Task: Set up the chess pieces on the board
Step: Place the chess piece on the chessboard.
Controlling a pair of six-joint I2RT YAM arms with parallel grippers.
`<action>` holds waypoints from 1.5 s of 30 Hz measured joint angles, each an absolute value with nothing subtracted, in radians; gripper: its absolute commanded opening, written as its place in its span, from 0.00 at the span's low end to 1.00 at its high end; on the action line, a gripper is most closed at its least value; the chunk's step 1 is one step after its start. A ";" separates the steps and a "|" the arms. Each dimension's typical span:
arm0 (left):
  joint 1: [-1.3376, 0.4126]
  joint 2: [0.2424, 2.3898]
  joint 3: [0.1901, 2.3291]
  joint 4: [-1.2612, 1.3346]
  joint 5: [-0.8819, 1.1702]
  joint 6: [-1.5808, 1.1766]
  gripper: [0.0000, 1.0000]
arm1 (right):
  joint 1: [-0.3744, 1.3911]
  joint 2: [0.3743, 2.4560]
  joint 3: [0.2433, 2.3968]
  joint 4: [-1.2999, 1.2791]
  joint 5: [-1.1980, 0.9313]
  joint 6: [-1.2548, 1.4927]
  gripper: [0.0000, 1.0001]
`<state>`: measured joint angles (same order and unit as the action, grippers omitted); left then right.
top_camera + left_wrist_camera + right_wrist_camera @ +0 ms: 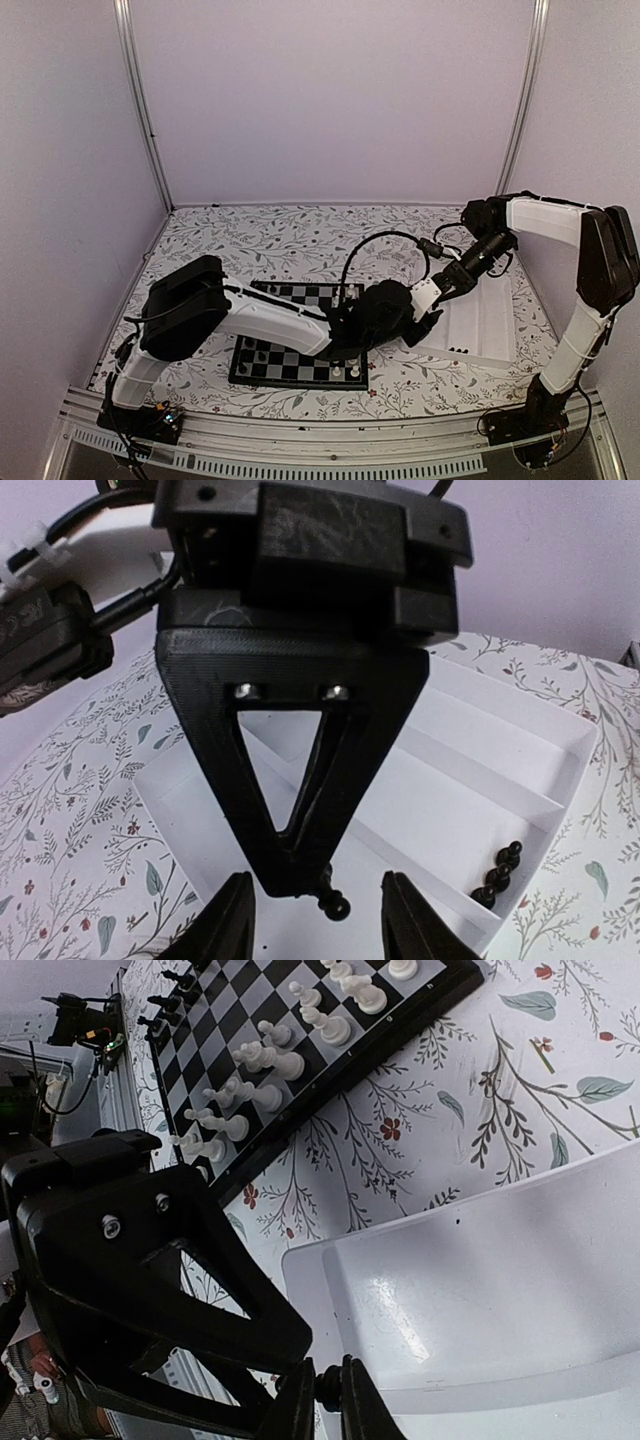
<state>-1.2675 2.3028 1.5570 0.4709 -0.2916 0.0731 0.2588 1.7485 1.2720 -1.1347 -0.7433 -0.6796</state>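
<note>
Over the white tray (560, 742), my right gripper (328, 1402) was pinched shut on a single black chess piece (328, 1384), a small dark knob that showed just between its fingertips. My left gripper (322, 925) stood about half open at the same spot and held nothing. One of its fingers (235, 925) sat to each side of the piece, and in the left wrist view a gap showed on both sides.

A small cluster of loose black pieces (500, 870) lay in a compartment of the tray near its corner, well apart from the one I held.

The board (285, 368) lay on the flowered tablecloth (250, 240) to the left of the tray, with a strip of cloth showing between the two. My left arm (270, 318) stretched across the board and hid its middle from the top camera.

In the right wrist view, white pieces (270, 1060) stood upright in two rows along the side of the board nearest the tray. A few black pieces on the board (160, 1002) lined the opposite side. I could not count them.
</note>
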 measured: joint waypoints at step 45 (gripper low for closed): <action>-1.268 2.352 1.632 0.376 -0.342 -0.058 0.23 | 0.255 1.755 1.272 -1.128 -0.763 -0.669 0.12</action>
